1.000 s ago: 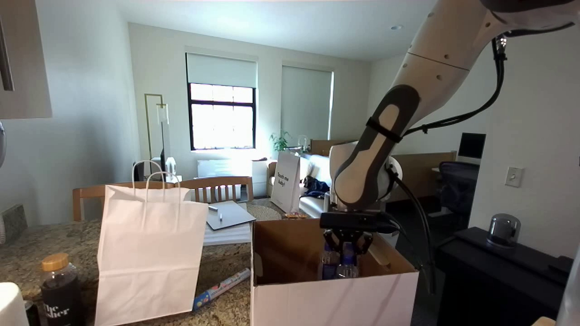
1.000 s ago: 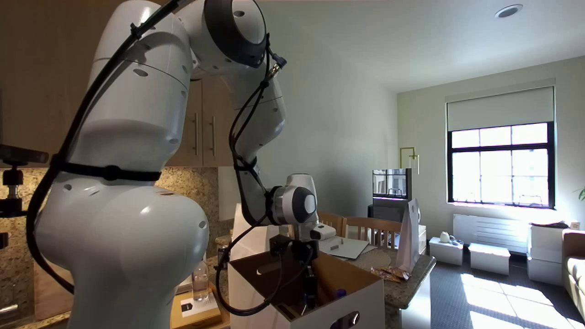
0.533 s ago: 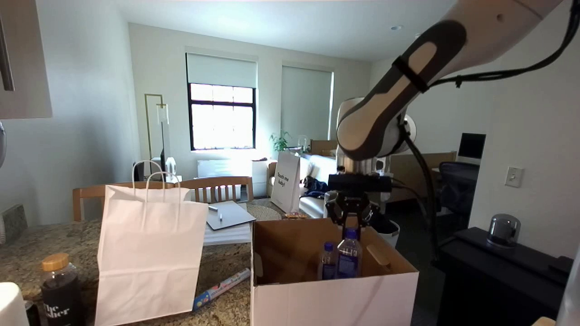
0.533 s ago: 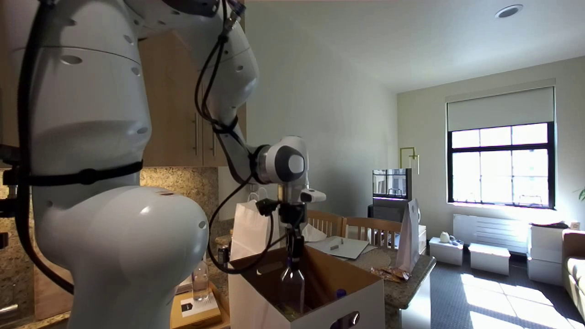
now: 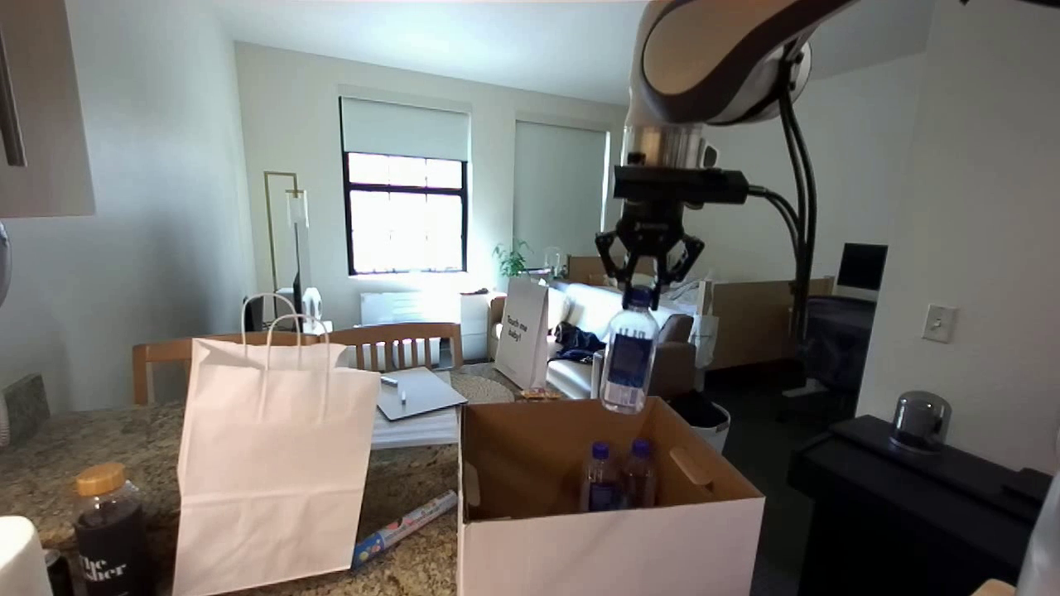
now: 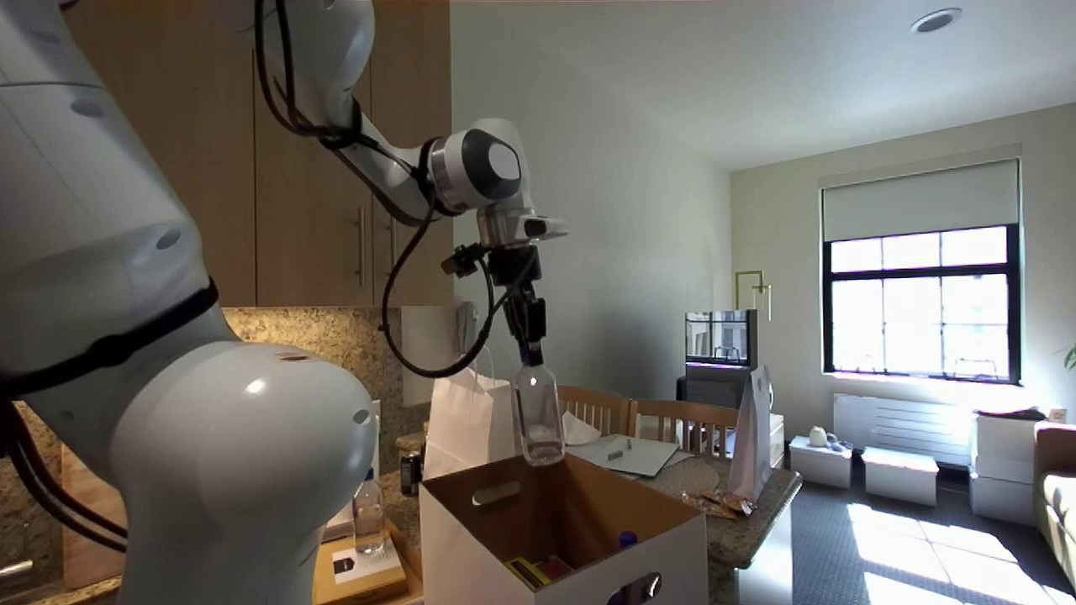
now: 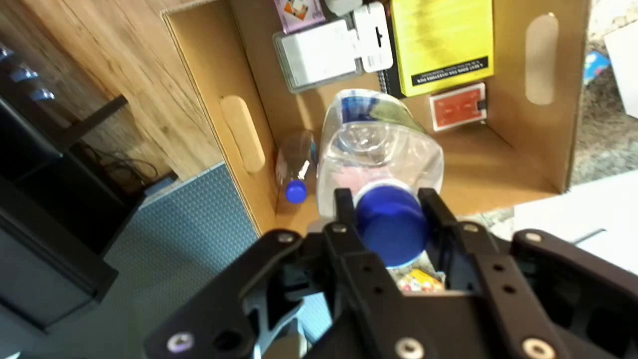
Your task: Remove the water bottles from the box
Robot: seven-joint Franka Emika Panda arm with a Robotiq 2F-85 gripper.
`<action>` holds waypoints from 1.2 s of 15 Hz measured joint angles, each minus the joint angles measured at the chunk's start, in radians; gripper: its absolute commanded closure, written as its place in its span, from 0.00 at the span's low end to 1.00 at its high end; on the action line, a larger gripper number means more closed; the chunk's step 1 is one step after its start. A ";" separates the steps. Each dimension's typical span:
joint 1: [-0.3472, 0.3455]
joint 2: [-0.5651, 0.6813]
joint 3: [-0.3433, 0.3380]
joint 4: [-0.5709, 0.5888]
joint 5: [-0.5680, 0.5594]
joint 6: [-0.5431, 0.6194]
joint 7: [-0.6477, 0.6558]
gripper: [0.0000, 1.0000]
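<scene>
My gripper (image 5: 644, 296) is shut on the blue cap and neck of a clear water bottle (image 5: 629, 364), which hangs nearly upright from the fingers. In an exterior view the held bottle (image 6: 539, 420) has its base close above the rim of the box (image 6: 685, 550). The box (image 5: 609, 550) is whitish outside and brown inside. Two more blue-capped bottles, a left one (image 5: 600, 482) and a right one (image 5: 639, 478), stand inside it. The wrist view shows the gripper (image 7: 385, 194) around the cap (image 7: 391, 227), and one bottle (image 7: 296, 164) by the box's wall.
Inside the box also lie a yellow book (image 7: 443, 35), a red card pack (image 7: 457, 106) and a clear-cased package (image 7: 319, 52). A white paper bag (image 5: 273, 463) stands beside the box. Another clear bottle (image 6: 368, 517) stands near the arm's base. A black cabinet (image 5: 927, 513) is opposite the bag.
My gripper has risen from down inside the box to above it, lifting the bottle out with it. The bag and the two bottles in the box have stayed put.
</scene>
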 measured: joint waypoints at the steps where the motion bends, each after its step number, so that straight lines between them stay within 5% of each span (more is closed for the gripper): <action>1: -0.006 -0.013 0.021 0.025 -0.004 0.000 0.000 0.86; 10: 0.138 0.061 0.152 0.097 0.127 -0.046 -0.104 0.86; 18: 0.238 0.204 0.311 0.129 0.130 0.023 -0.110 0.85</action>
